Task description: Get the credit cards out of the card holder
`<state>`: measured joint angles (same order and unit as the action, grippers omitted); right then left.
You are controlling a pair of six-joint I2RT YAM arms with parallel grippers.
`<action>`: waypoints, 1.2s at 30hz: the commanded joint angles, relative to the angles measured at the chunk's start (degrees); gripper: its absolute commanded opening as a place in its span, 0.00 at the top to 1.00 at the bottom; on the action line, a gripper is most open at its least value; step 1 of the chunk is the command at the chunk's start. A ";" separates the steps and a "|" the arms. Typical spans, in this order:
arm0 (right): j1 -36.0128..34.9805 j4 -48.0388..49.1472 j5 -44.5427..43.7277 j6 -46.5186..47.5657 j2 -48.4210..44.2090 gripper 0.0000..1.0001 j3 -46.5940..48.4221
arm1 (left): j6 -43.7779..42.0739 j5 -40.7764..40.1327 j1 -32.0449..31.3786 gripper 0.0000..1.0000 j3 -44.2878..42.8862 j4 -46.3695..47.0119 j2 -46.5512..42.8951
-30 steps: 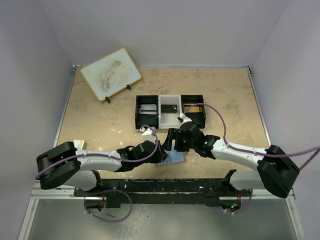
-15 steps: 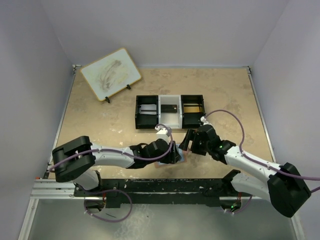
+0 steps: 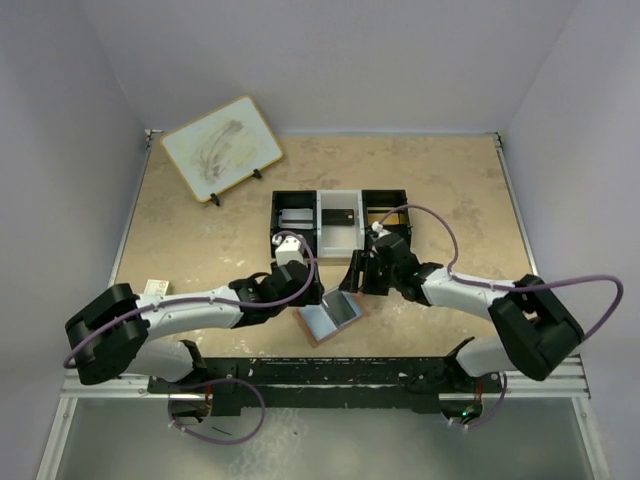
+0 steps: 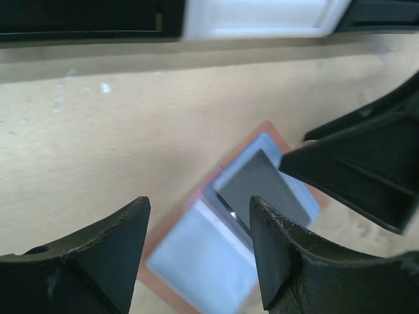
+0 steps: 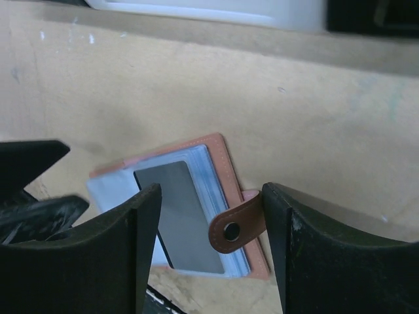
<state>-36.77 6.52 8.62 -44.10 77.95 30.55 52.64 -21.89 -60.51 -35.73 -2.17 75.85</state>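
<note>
The reddish-brown card holder [image 3: 313, 333] lies open on the table, its grey-blue sleeves facing up. One dark credit card [image 3: 343, 310] shows in its right half, and in the right wrist view the same card [image 5: 180, 216] lies beside the brown snap strap [image 5: 236, 226]. My left gripper [image 3: 313, 294] hovers open at the holder's left side, and its wrist view looks down on the holder [image 4: 196, 261] and card [image 4: 262, 190]. My right gripper [image 3: 358, 280] is open just behind the holder [image 5: 226, 163]. The strap lies between its fingers [image 5: 340, 255], untouched.
A black-white-black three-compartment tray [image 3: 340, 222] sits just behind the grippers, with small items inside. A white-and-tan board [image 3: 221, 147] leans on a stand at the back left. A small white tag [image 3: 157, 287] lies near the left edge.
Both grippers were pressed together over the holder. They have drawn apart, the left one has opened wide, and the holder now lies spread open with a dark card showing.
</note>
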 commanded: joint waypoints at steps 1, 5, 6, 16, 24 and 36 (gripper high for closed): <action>-1.16 2.87 4.95 5.36 5.30 0.35 2.56 | -3.45 0.23 2.49 0.39 1.62 0.14 0.32; -1.96 5.30 9.09 7.27 8.54 0.35 5.77 | -2.20 2.62 2.50 0.39 3.73 0.86 -0.15; -1.96 4.76 10.06 7.74 9.63 0.36 7.21 | -1.40 3.68 2.50 0.40 4.90 1.78 -1.11; -1.99 -13.21 -8.08 -2.44 -8.87 0.24 5.54 | 2.63 11.10 0.87 0.40 14.91 7.66 -10.42; -2.00 -3.83 1.64 -12.62 -20.87 0.26 -10.36 | 0.16 11.96 -1.48 0.42 10.89 7.73 -5.09; -1.99 7.76 7.55 -6.61 0.03 0.29 -1.18 | 4.68 9.12 -8.57 0.48 9.94 10.77 -1.32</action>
<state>-38.68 10.35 14.31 -55.00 70.74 22.44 54.59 -11.11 -66.63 -24.80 5.80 73.73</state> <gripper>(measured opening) 0.717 0.527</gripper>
